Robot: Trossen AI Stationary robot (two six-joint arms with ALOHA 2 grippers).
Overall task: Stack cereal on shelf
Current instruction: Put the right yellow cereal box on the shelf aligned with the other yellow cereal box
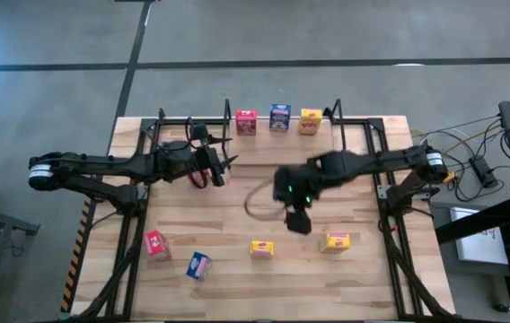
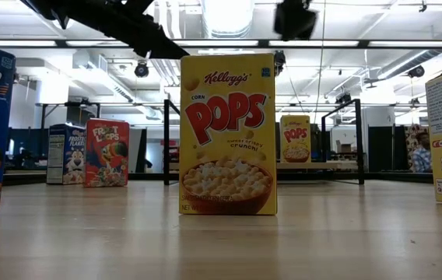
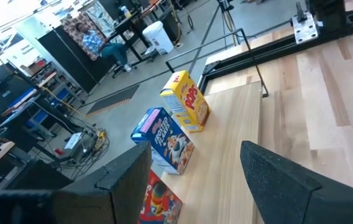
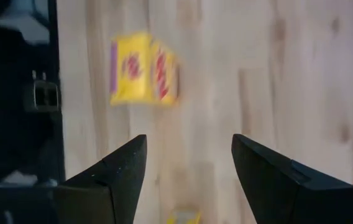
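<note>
Grey concrete floor (image 1: 327, 36) surrounds the table; ceiling lights (image 2: 229, 15) glow overhead.

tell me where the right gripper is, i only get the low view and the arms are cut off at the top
Observer: The right gripper hangs over mid-table, just behind the gap between the centre yellow box and the right yellow box.
Operator: holding anything
Observer: No. The right wrist view shows its fingers apart with nothing between them.
Operator: and the left one
Observer: The left gripper waits open and empty at the left end of the shelf, looking at the blue box on it.
</note>
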